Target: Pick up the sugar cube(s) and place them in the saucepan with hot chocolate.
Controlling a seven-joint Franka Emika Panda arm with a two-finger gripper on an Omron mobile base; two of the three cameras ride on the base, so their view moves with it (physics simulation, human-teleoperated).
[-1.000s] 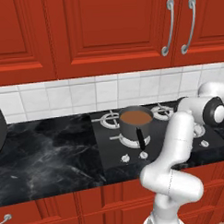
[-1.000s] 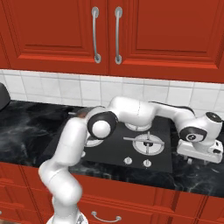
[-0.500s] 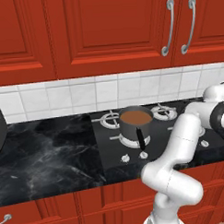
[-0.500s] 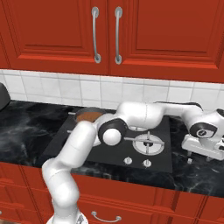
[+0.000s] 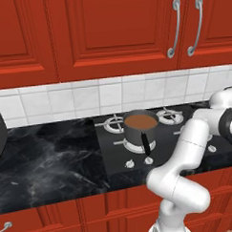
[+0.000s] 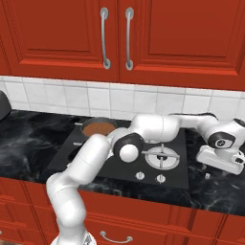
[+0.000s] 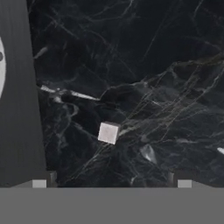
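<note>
Red cabinet doors [image 5: 114, 32] hang over a white tiled backsplash [image 5: 112, 94] and a black marble counter [image 5: 48, 159] with a black gas hob [image 5: 162, 144] set into it. On the hob's near-left burner stands the saucepan [image 5: 140, 129], grey and straight-sided, its black handle [image 5: 145, 143] pointing toward the front edge. Reddish-brown hot chocolate [image 5: 140, 120] fills it as a smooth disc; from the right base view the same saucepan [image 6: 99, 128] shows behind the arm's elbow.

The white arm reaches far to the right, past the hob, and the gripper [image 6: 221, 163] hangs low over the marble beside the hob's right edge, pointing down. In the hand view its two finger tips [image 7: 43, 180] stand wide apart at the bottom, holding nothing and touching nothing. Between them and a little ahead, a single white sugar cube [image 7: 108, 132] lies flat on the counter [image 7: 144, 87], near the hob's dark edge [image 7: 19, 109] but clear of it. In the right base view a small pale speck [image 6: 206, 176] on the counter just below the gripper may be the cube; it is too small to tell.
</note>
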